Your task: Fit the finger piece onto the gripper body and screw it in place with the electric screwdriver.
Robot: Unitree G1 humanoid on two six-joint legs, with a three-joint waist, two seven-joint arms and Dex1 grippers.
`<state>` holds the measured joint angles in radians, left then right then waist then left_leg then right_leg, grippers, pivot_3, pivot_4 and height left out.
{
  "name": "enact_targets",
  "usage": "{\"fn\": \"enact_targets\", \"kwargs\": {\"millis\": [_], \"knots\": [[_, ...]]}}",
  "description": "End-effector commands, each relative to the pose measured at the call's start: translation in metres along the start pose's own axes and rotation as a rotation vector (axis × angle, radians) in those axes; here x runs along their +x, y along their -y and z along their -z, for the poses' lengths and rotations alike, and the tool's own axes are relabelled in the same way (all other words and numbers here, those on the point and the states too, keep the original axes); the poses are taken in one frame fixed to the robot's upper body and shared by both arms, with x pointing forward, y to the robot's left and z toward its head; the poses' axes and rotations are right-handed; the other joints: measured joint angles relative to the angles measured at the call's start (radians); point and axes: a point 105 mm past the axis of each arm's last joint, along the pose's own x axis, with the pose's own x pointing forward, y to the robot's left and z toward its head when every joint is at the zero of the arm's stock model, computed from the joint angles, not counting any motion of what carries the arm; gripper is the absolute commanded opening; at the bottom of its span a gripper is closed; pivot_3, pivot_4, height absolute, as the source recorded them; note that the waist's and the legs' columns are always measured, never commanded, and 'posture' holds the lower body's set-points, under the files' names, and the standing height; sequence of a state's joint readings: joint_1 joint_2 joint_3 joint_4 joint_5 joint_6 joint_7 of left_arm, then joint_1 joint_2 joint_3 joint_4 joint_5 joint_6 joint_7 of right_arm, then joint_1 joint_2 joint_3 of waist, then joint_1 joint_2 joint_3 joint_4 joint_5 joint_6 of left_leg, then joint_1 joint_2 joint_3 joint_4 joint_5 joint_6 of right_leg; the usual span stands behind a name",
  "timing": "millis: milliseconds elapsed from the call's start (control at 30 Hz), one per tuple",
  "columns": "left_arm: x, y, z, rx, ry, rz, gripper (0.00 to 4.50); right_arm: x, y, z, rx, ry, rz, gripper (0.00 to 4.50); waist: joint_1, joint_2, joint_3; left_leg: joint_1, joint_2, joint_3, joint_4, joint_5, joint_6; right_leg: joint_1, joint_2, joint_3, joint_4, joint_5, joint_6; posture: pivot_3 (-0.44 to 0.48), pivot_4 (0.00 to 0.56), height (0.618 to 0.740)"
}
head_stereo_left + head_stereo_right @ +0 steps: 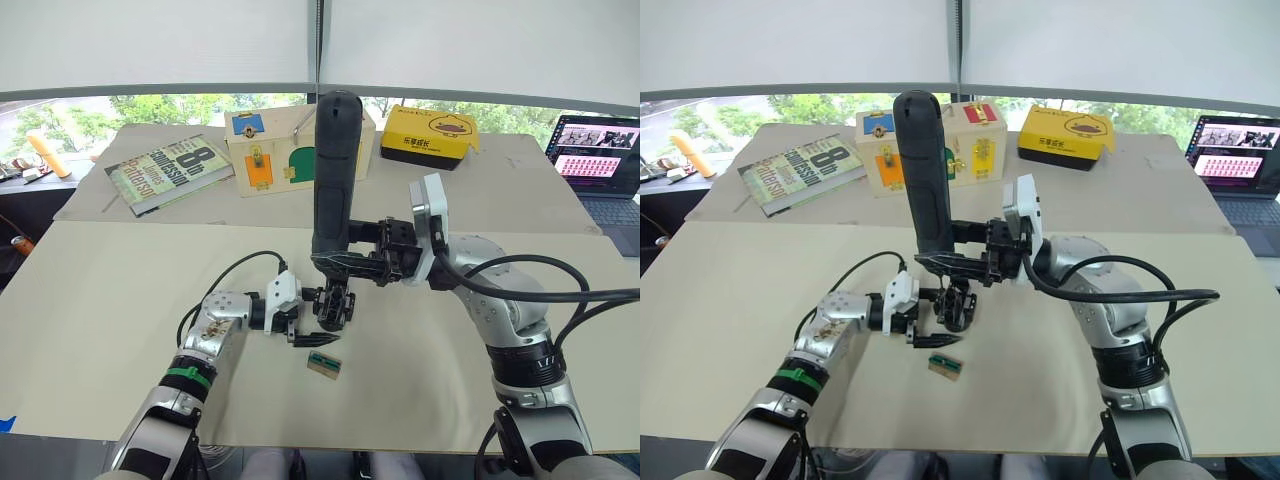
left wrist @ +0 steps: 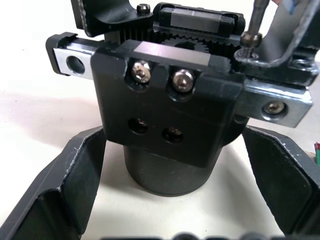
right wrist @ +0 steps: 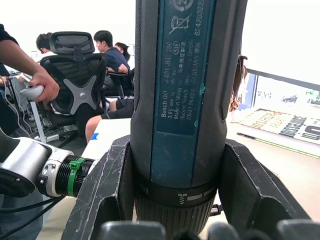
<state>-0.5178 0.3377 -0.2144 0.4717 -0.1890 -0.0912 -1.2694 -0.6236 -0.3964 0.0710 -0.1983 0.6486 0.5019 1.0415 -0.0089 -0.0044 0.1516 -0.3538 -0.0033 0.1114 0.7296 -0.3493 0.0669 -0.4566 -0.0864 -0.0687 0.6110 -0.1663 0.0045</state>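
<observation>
The right gripper (image 1: 345,262) is clamped on the electric screwdriver (image 1: 334,170), holding it upright with its thin bit coming down onto a screw at one end of the gripper body (image 2: 165,125). That body stands on its round base near the middle of the bench (image 1: 120,300), bracketed by the left gripper (image 1: 305,328), whose fingers (image 2: 70,185) sit spread on either side of the base; whether they actually press on it I cannot tell. The finger piece (image 2: 280,45) looks already seated at the body's end, under the bit. The main risk is the bit slipping off the screw head if the tall tool leans, or the body twisting under torque if the left gripper's hold is loose, which could cross-thread the screw or knock the piece askew. A small green-and-tan block (image 1: 323,365) lies at about 6 o'clock from the body, close enough to be nudged. The bench is pale and matte; at 12 o'clock sit a book (image 1: 168,172), a wooden box (image 1: 265,150) and a yellow box (image 1: 430,135), with a laptop (image 1: 600,160) at 2 o'clock. People sit on office chairs in the room beyond.
</observation>
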Motion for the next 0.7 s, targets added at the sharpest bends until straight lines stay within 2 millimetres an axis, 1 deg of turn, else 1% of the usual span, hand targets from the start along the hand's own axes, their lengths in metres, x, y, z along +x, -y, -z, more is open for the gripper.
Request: {"fn": "enact_targets", "kwargs": {"millis": [33,67,100,433,600,700], "knots": [[0.004,0.002,0.002,0.026,-0.02,0.024,2.68,0.003,-0.006,-0.012,-0.054,0.015,-0.022,1.91,0.0,0.0,0.0,0.0,0.0,0.0,0.0,0.0,0.0,0.0,0.0,0.0,0.0,0.0,0.0,0.0,0.15,0.74],[0.004,0.002,0.003,0.026,-0.021,0.022,2.35,0.003,-0.006,-0.012,-0.054,0.014,-0.021,1.91,0.0,0.0,0.0,0.0,0.0,0.0,0.0,0.0,0.0,0.0,0.0,0.0,0.0,0.0,0.0,0.0,0.15,0.74],[0.004,0.002,0.003,0.025,-0.021,0.018,2.3,0.003,-0.006,-0.011,-0.053,0.014,-0.021,1.91,-0.001,0.0,0.0,0.0,0.0,0.0,0.0,0.0,0.0,0.0,0.0,0.0,0.0,0.0,0.0,0.0,0.15,0.74],[0.006,0.003,0.005,0.019,-0.024,-0.003,2.3,0.007,-0.012,0.002,-0.047,-0.017,-0.024,1.91,0.002,0.0,0.0,0.0,0.0,0.0,0.0,0.0,0.0,0.0,0.0,0.0,0.0,0.0,0.0,0.0,0.15,0.74],[0.006,0.003,0.006,0.01,-0.022,-0.013,2.3,0.008,-0.01,0.012,-0.033,-0.034,0.003,1.91,0.003,0.0,-0.001,0.001,0.0,0.0,0.0,0.0,0.0,0.001,-0.001,0.0,0.0,0.0,0.0,0.0,0.15,0.74],[0.007,0.004,0.007,0.005,-0.023,-0.015,2.3,0.006,-0.008,0.022,-0.014,-0.051,0.021,1.91,0.003,0.0,-0.002,0.001,0.0,-0.001,0.0,0.0,0.0,0.001,-0.001,0.0,0.0,0.0,0.0,0.0,0.15,0.74]]}}
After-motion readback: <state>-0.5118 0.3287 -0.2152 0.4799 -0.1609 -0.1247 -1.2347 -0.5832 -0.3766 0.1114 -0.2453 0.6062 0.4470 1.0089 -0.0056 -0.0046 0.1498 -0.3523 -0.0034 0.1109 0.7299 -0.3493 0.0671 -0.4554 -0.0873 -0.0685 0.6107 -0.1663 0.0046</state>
